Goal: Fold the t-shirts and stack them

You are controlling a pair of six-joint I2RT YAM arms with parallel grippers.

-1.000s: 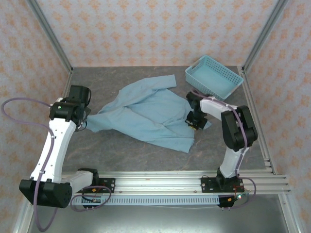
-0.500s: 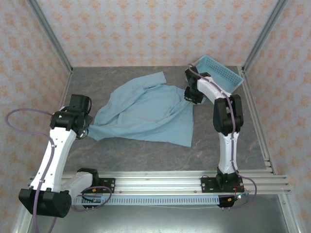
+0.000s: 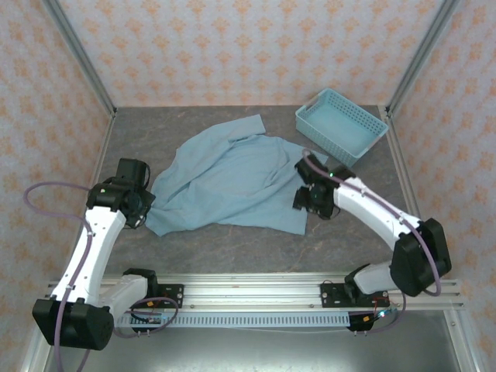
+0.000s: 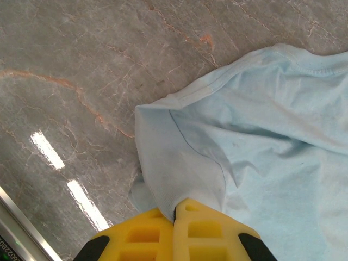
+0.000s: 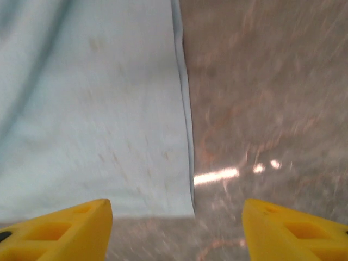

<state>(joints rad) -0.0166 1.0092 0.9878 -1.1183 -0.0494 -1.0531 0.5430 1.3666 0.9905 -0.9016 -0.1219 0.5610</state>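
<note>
Pinching t-shirt point(image 3: 232, 182) edge — left fingers point(image 4: 209, 232); right fingers point(image 5: 65, 228) spread over hem.

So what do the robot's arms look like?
The left arm and the right arm look the same: smooth white tubes joined by chunky black joints. A thin purple cable loops along each one. The jaws are bright yellow plastic with square holes in them.

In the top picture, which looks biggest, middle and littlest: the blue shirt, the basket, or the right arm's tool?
1. t-shirt: spread out wide, by far the biggest.
2. basket: clearly smaller than the shirt.
3. right tool: the littlest, moving above the shirt's edge.
</note>
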